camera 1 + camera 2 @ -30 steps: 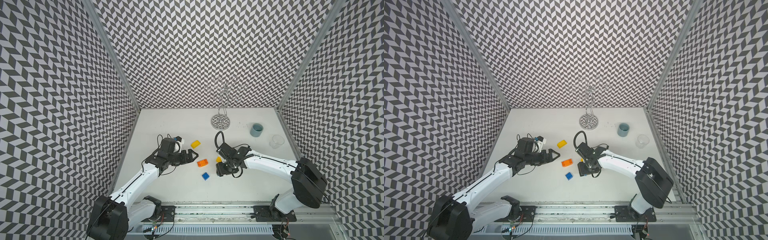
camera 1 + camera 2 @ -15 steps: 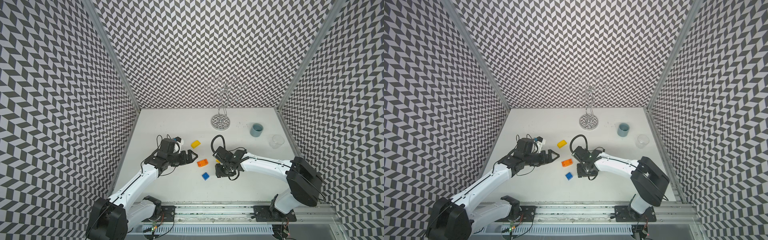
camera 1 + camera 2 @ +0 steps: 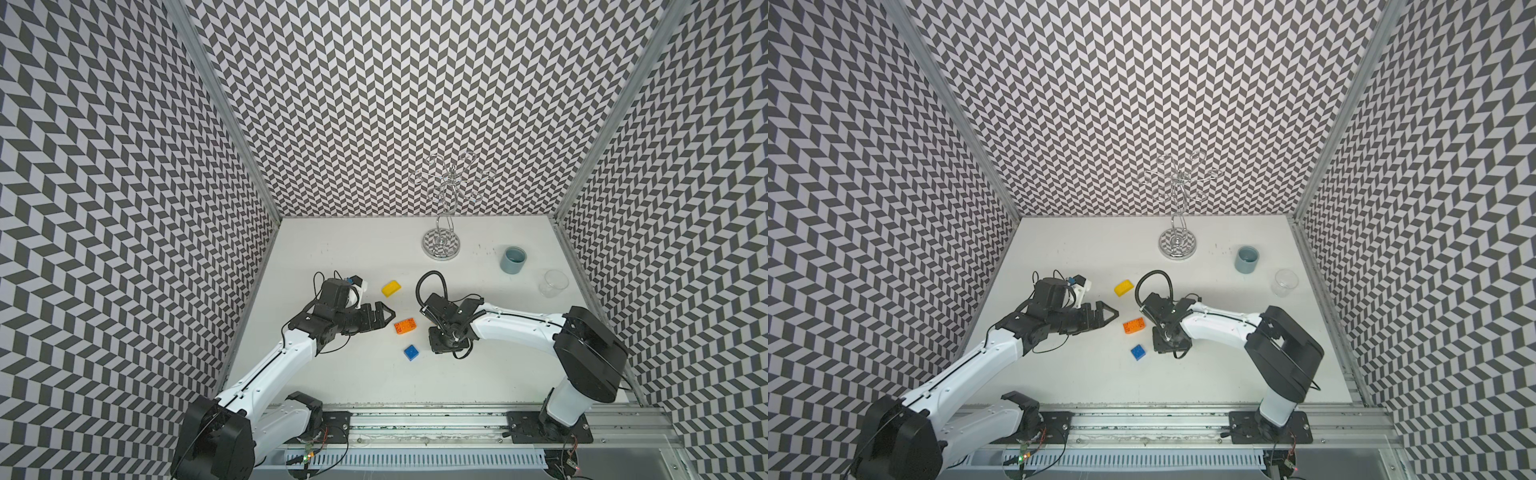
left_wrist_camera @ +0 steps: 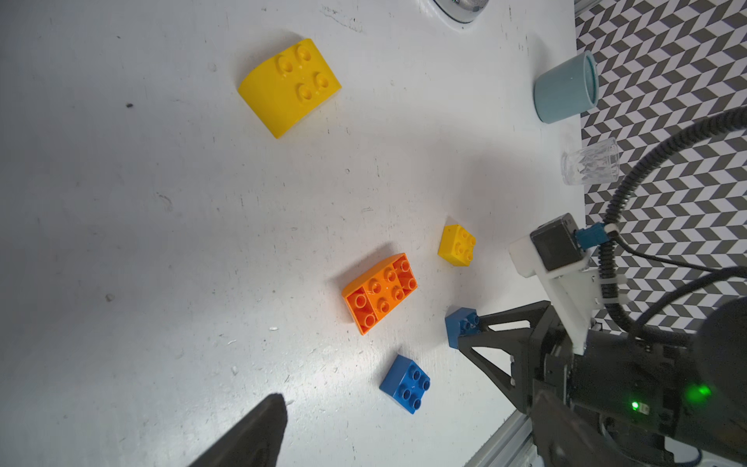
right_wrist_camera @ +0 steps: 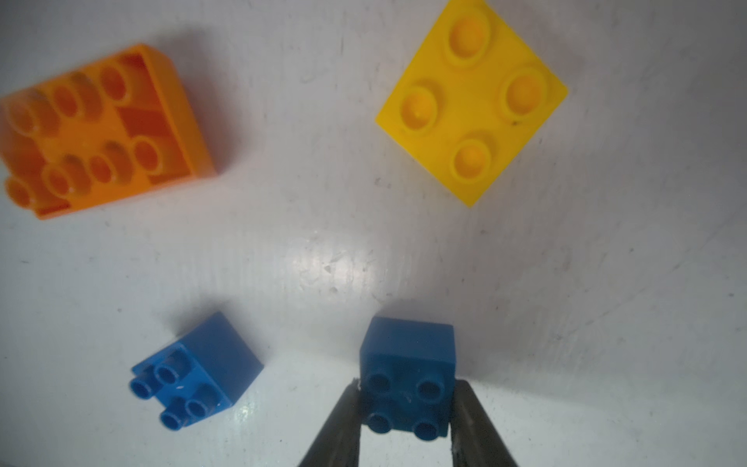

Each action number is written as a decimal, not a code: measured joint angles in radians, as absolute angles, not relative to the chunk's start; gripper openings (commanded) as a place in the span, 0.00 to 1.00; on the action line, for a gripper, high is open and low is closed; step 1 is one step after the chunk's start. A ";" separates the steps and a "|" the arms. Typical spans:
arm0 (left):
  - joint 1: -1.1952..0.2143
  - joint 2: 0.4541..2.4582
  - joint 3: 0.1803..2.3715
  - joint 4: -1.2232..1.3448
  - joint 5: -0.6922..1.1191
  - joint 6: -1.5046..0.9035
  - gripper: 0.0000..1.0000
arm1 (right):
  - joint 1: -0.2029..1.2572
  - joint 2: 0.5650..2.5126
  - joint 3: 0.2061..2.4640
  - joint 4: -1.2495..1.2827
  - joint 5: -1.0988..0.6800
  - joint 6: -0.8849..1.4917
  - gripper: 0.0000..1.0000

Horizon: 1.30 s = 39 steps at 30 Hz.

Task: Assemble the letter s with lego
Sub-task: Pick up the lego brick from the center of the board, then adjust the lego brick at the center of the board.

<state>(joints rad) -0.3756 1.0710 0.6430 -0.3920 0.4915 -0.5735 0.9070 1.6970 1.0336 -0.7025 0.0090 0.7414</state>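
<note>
The lego lies loose and apart on the white table; no letter s shows in any view. My right gripper [image 5: 406, 404] is shut on a small blue brick [image 5: 406, 372], studs facing the camera; its fingers are hidden under the arm in both top views. Beside it lie another blue brick [image 3: 411, 352], an orange oblong brick [image 3: 405, 326] lying studs up, and a small yellow square [image 5: 471, 101]. A curved yellow brick [image 3: 391, 288] sits farther back. My left gripper [image 3: 384, 318] hovers open just left of the orange brick, holding nothing.
A chrome wire stand [image 3: 441, 245] stands at the back. A grey-blue cup [image 3: 514, 260] and a clear glass [image 3: 552, 284] sit at the back right, near the patterned right wall. A metal rail [image 3: 415, 419] runs along the table's front edge.
My right gripper has shifted slightly left and toward the front, and shut on the blue brick. The left arm has barely moved and stays open.
</note>
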 measured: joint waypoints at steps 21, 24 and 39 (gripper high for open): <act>-0.376 1.069 0.613 -0.394 0.493 -0.565 0.97 | 0.907 1.736 1.063 -0.724 0.067 0.698 0.28; -0.376 1.069 0.613 -0.394 0.496 -0.565 0.97 | 0.907 1.736 1.084 -0.740 0.084 0.696 0.29; -0.463 1.080 0.496 -0.229 0.662 -0.765 0.93 | 0.776 1.612 1.221 -0.701 0.091 0.396 0.29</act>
